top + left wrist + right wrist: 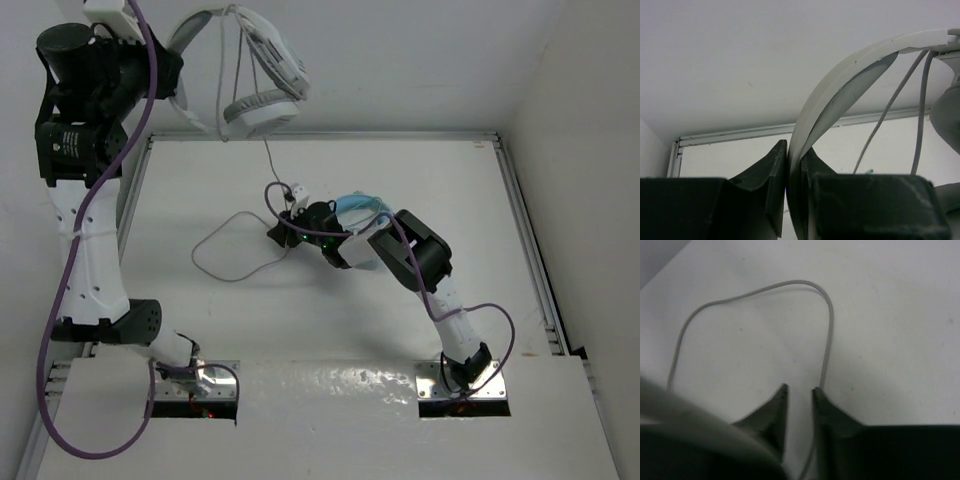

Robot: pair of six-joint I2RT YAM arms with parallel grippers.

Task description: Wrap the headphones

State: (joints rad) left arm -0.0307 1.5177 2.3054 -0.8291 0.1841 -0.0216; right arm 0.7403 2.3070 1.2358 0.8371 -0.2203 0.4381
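Note:
The white and light-grey headphones (pixel 262 110) hang in the air at the back left, ear cups to the right. My left gripper (pixel 168 68) is shut on their headband (pixel 850 70), which runs up between its fingers (pixel 796 160). The thin grey cable (pixel 225 265) drops from the cups to the table and lies in a loose loop. My right gripper (pixel 280 232) sits low over the table at that loop. Its jaws stand a little apart, and the cable (pixel 827 325) runs in between them along the right finger (pixel 820 400), with the gripper (pixel 799 390) unclenched around it.
A light blue item (pixel 358 207) lies on the table just behind the right arm, partly hidden by it. A raised rail (pixel 520 200) borders the table at the back and right. White walls close in behind and to the right.

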